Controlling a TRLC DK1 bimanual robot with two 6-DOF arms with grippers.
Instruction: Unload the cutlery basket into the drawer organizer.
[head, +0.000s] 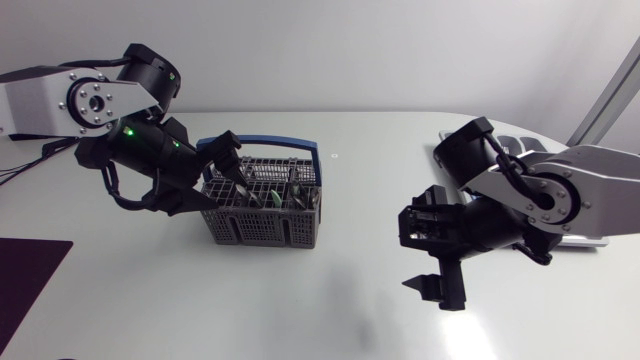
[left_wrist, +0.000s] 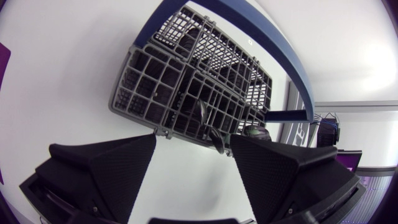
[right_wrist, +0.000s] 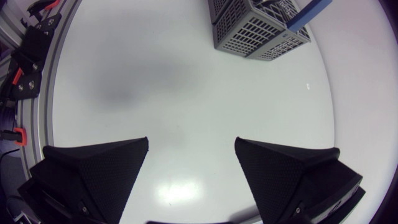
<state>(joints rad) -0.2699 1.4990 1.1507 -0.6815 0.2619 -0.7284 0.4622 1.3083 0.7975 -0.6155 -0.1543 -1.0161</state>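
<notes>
- the left pincer (head: 214, 180) is open and empty, its fingers spread just over the left end of the cutlery basket (head: 262, 230).
- the right pincer (head: 436, 290), lower right of centre in the head view, hangs open and empty over bare desk (head: 300, 315).
- the basket, left of centre, holds cutlery (head: 272, 190); unloading looks barely begun.
- the drawer organizer (head: 520, 147), at right, is mostly hidden.
</notes>
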